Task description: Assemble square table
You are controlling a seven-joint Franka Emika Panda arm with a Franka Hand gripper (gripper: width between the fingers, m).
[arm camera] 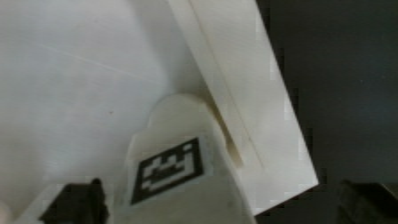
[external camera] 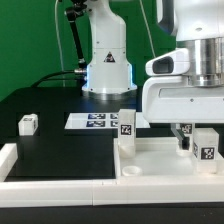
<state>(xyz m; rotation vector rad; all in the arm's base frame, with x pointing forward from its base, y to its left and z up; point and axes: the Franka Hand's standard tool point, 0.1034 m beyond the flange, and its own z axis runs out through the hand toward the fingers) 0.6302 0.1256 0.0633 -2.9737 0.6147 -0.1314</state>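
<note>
Your gripper sat w/ fingers apart at right of frame, clamping nothing, just above a tagged leg on the square tabletop. Another leg stood upright mid-frame; a third lay far left.

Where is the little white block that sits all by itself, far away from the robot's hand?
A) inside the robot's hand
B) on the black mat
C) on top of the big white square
B: the lone small leg rests on the black mat, towards the exterior view's left, far from the gripper.
</note>
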